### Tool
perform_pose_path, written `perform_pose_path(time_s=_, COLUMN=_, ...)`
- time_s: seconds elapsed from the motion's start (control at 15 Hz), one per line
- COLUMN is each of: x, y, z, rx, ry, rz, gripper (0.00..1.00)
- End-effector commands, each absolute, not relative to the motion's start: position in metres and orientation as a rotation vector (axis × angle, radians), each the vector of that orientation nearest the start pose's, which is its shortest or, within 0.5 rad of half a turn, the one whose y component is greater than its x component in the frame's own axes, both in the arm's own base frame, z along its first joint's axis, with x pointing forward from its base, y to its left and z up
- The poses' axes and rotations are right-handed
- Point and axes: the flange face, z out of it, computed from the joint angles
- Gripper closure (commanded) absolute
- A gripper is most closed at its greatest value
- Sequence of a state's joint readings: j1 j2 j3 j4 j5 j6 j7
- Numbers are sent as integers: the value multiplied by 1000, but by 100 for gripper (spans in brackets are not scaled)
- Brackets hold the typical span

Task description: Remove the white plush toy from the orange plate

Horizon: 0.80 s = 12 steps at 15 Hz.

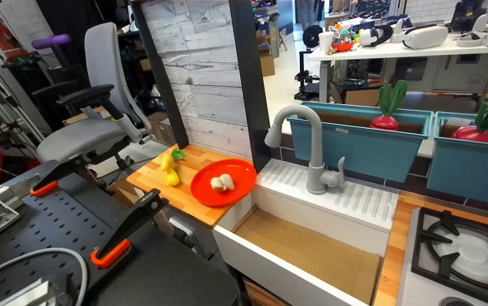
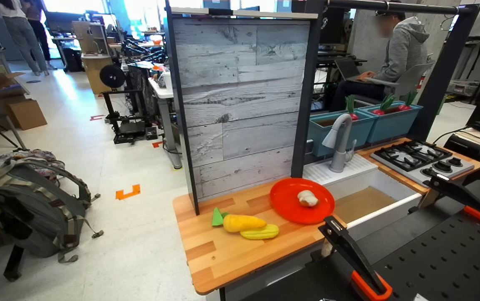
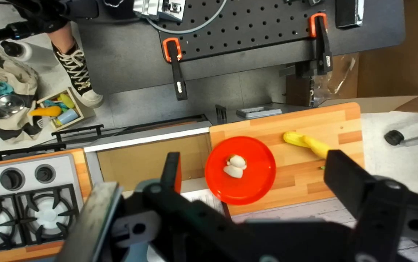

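The white plush toy (image 3: 235,166) is a small cream-white lump with a brownish patch. It lies on the orange plate (image 3: 258,180), left of the plate's middle in the wrist view. In both exterior views the plush toy (image 1: 226,182) (image 2: 307,198) rests on the plate (image 1: 203,193) (image 2: 284,200), which sits on the wooden counter beside the sink. My gripper (image 3: 253,162) is wide open with nothing between its fingers. It is high above the counter, and the plate shows between the fingers in the wrist view. The gripper is out of view in both exterior views.
A yellow vegetable and corn toy (image 2: 244,223) lie on the wooden counter (image 2: 206,255) beside the plate. The grey faucet (image 1: 316,148) and sink (image 1: 307,246) are on the plate's other side. A grey wooden panel (image 2: 244,104) rises behind. Black clamps (image 1: 129,225) hold the dark table edge.
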<state>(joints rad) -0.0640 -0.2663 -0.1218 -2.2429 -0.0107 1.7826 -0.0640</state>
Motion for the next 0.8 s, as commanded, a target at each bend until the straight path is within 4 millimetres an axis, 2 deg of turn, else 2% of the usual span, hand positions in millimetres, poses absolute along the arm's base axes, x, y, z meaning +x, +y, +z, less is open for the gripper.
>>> perform_pose_path(time_s=0.0, x=461, y=-80, z=424, rx=-3092, ry=63, rz=301, gripper=0)
perform_pose_path(time_s=0.27, x=488, y=-61, z=369, rx=-3097, ry=-95, rz=354, gripper=0)
perform_pose_path(time_s=0.53, x=519, y=-36, z=309, rx=-3115, ry=-183, rz=305, gripper=0)
perform_pose_path(time_s=0.73, x=535, y=-29, z=257, rx=-3114, ry=-246, rz=321, gripper=0)
